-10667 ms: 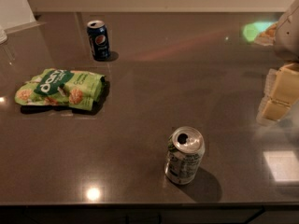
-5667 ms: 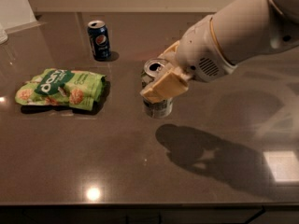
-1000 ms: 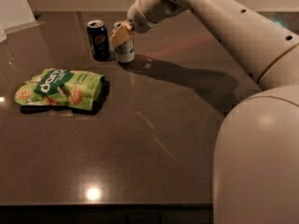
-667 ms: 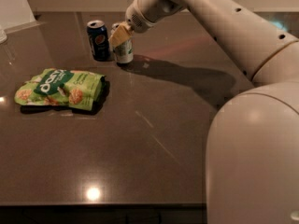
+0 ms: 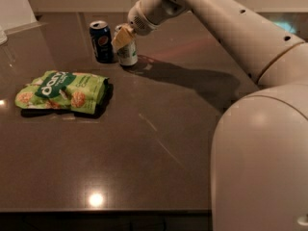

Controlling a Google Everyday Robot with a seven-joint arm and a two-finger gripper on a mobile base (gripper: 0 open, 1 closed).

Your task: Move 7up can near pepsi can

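Observation:
The pepsi can [image 5: 101, 41], dark blue with a round logo, stands upright at the back left of the dark table. The 7up can [image 5: 128, 54], silvery-white with green markings, stands on the table right beside it, on its right, a small gap apart. My gripper [image 5: 123, 36] reaches in from the upper right, and its tan fingers [image 5: 122, 36] sit around the upper part of the 7up can, hiding its top. The white arm [image 5: 226, 23] stretches back to the right.
A green snack bag [image 5: 62, 91] lies on the table's left side, in front of the cans. The robot's large white body [image 5: 262, 162] fills the lower right. The table's front edge [image 5: 106, 210] runs along the bottom.
Over the longer span the 7up can went from the table's front to beside the pepsi can. In the last second the gripper and can have barely moved.

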